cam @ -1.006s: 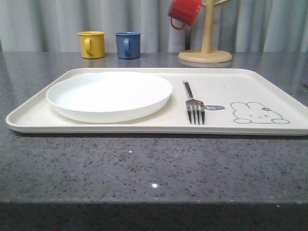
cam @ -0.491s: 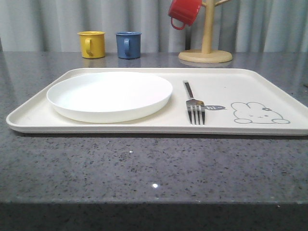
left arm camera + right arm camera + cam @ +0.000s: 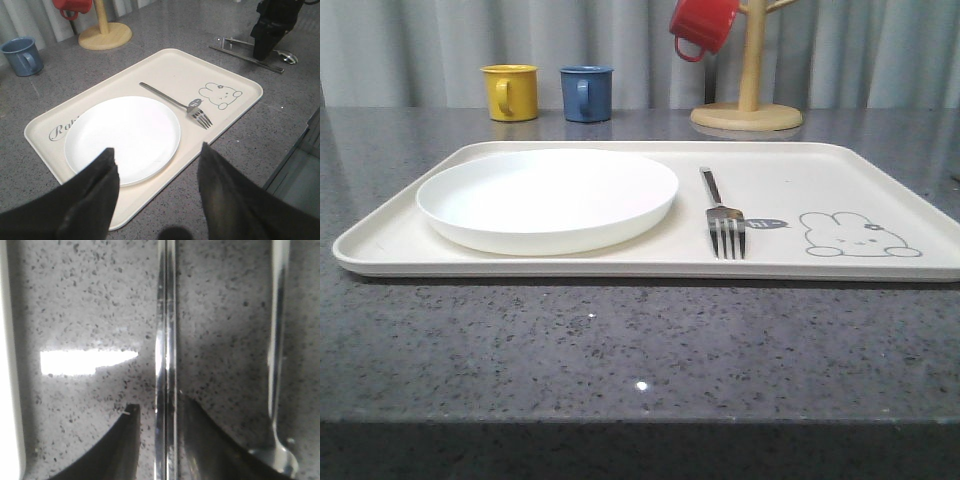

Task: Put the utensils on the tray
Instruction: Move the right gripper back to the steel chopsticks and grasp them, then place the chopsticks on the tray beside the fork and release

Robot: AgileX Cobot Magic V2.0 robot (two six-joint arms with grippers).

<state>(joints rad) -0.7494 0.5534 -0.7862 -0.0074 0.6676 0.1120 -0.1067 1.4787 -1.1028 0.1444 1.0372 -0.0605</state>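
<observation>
- Front view: one tray (image 3: 620, 262) lies on the grey speckled table (image 3: 620, 340), long side toward the camera, with a rabbit drawing (image 3: 858, 236) at its right end.
- One round white plate (image 3: 548, 199) sits on the left half of the tray.
- One fork (image 3: 722, 214) lies on the tray just right of the plate and left of the rabbit — four tines toward the near edge, handle pointing far.
- Three mugs: a yellow mug (image 3: 510, 92) and a blue mug (image 3: 586, 93) stand side by side on the table beyond the tray, and a red mug (image 3: 703, 25) hangs on one wooden mug tree (image 3: 748, 100) to their right.
- In the left wrist view the left gripper (image 3: 157, 192) hangs above the near edge of the tray with its two fingers spread wide and nothing between them.
- Off the tray's right end, on the table, lie one pair of chopsticks (image 3: 246, 57) and one spoon (image 3: 280, 55), side by side, the spoon farther from the tray.
- The right gripper (image 3: 159, 435) is low over the chopsticks — its two fingers straddle the pair, one each side, not yet closed on it; the chopsticks rest flat together on the table.
- In the right wrist view the spoon's handle runs parallel to the chopsticks and apart from them.
</observation>
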